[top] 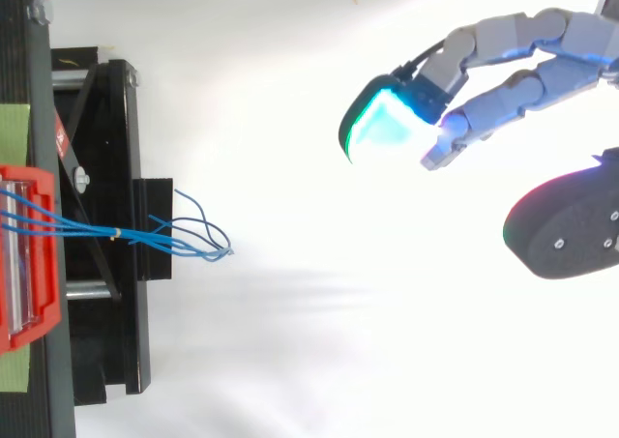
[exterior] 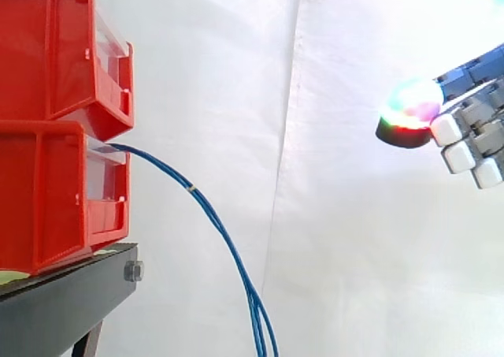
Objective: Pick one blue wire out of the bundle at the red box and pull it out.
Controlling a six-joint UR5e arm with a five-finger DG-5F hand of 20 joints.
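Observation:
A bundle of thin blue wires (exterior: pixel 213 215) comes out of the lower red bin (exterior: pixel 55 191) and arcs down to the right, bound by a small band near its upper part. From above the blue wires (top: pixel 116 233) run from the red bin (top: pixel 24 264) to the right and fan out into loose ends. My hand (top: pixel 522 80) hovers far to the right of the wires, well apart from them. Its fingers are extended and relaxed, the glowing pads (exterior: pixel 409 109) pointing left toward the bins. Nothing is held.
Two red bins are stacked, the upper red bin (exterior: pixel 63 50) above the lower, on a black stand (exterior: pixel 63 294). The black stand frame (top: pixel 106 235) lies under the wires in the top view. A white curtain (exterior: pixel 315 176) is behind.

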